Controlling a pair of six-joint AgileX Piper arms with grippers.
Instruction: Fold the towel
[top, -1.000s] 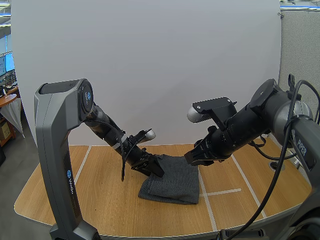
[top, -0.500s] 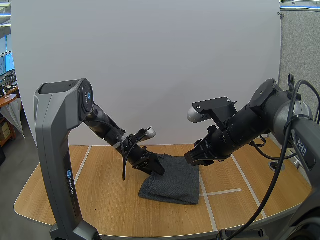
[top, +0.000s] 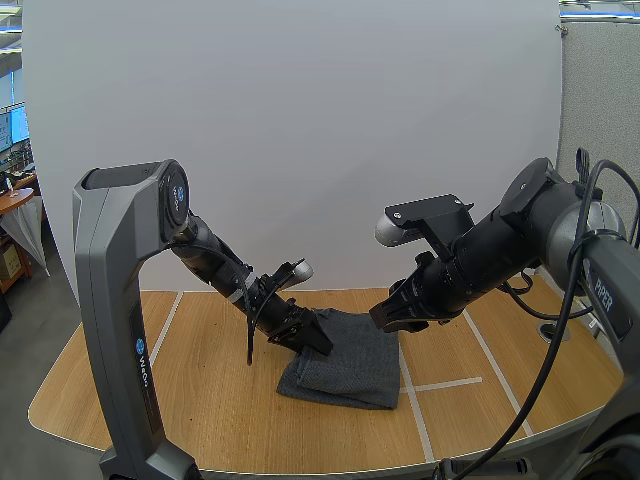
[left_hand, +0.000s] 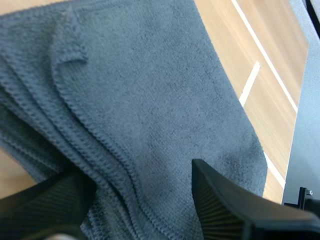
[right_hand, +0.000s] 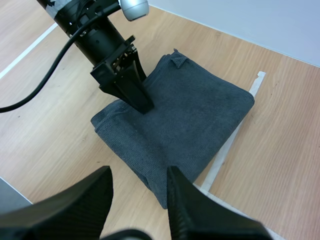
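**Task object.** The towel (top: 345, 360) is dark grey and lies folded in a rough rectangle at the middle of the wooden counter (top: 200, 400). Its right edge runs just beside a white tape line (top: 445, 384) on the counter surface. Layered hems show along its left edge in the left wrist view, where the towel (left_hand: 150, 100) lies over the counter (left_hand: 260, 65) with the tape line (left_hand: 248, 82) beside it. One small corner (right_hand: 177, 59) at the far edge is turned up.

**Left end effector.** My left end effector (top: 318, 342) points down at the towel's far left part. In the left wrist view my left end effector (left_hand: 142, 172) has its two ribbed fingers standing apart, with towel fabric showing between them and nothing clamped. From the right wrist view, my left end effector (right_hand: 142, 105) has its tip at the towel (right_hand: 190, 115) near the left edge. Contact cannot be confirmed.

**Right end effector.** My right end effector (top: 385, 318) hangs above the towel's far right corner, clear of the fabric. In the right wrist view my right end effector (right_hand: 139, 172) has its fingers spread apart and holds nothing. It is over the towel's near edge and the counter (right_hand: 280, 150), with the tape line (right_hand: 235, 135) close by.

**Markings.** The lettering "PiPER" (top: 604, 291) reads along my right arm's housing. My left arm carries a round blue badge (top: 177, 190) at the shoulder joint and a second blue logo (top: 141, 350) on the column. The text by the second logo is not legible.
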